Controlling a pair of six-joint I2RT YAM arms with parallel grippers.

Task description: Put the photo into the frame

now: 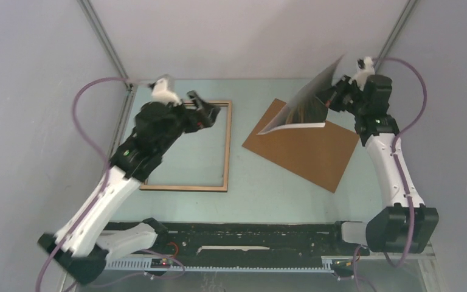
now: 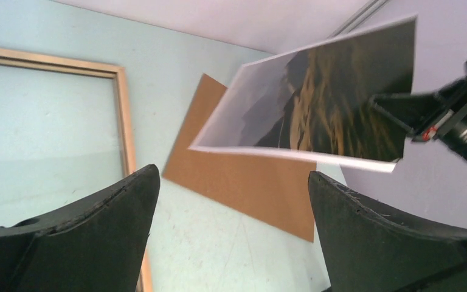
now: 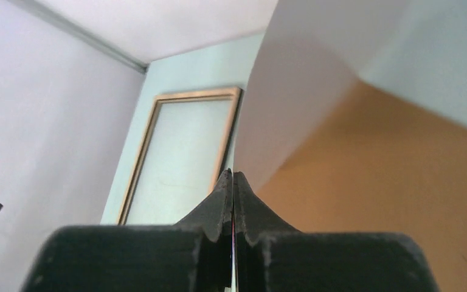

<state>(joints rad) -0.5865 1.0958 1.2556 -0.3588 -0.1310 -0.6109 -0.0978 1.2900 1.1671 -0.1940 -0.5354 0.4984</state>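
The photo (image 1: 307,97) hangs tilted in the air at the back right, its white back (image 3: 298,103) toward the right wrist camera and its dark mountain print (image 2: 334,103) toward the left wrist camera. My right gripper (image 1: 334,97) is shut on the photo's right edge, the sheet pinched thin between its fingertips (image 3: 233,176). The frame (image 1: 226,146), light tan wood, lies flat on the table at the left (image 2: 121,109) (image 3: 152,128). My left gripper (image 1: 210,112) hovers over the frame's upper right corner, open and holding nothing (image 2: 231,182).
A plain brown backing board (image 1: 310,152) lies flat on the pale green table (image 1: 243,201) under the lifted photo (image 2: 243,176) (image 3: 389,188). Grey walls and metal corner posts (image 1: 106,42) close in the back and sides. The arm bases sit along the near edge.
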